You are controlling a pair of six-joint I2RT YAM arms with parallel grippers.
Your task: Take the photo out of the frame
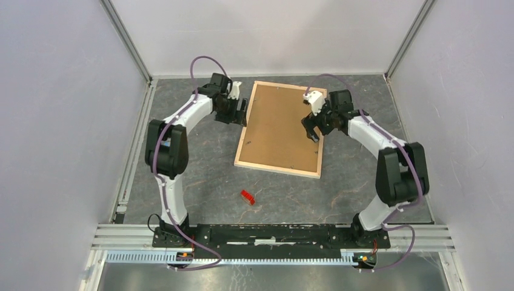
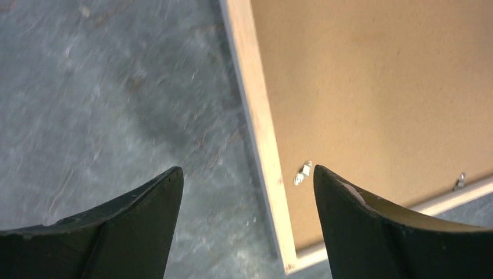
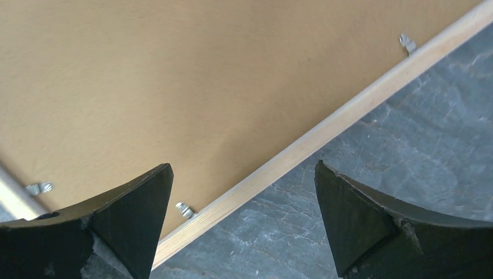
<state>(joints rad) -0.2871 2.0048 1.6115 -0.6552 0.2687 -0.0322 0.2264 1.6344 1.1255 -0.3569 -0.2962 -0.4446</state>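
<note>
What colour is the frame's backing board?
Plain tan-brown. The backing board shows best in the right wrist view.

Both arms reach forward, the left hand [image 2: 247, 174] and right hand [image 3: 244, 168] spread wide.

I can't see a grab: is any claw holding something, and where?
Nothing is held. The left claw and right claw both stand open over edges of the frame.

Pale wood frame [image 1: 277, 169], matt hardboard backing [image 1: 280, 126]
</note>
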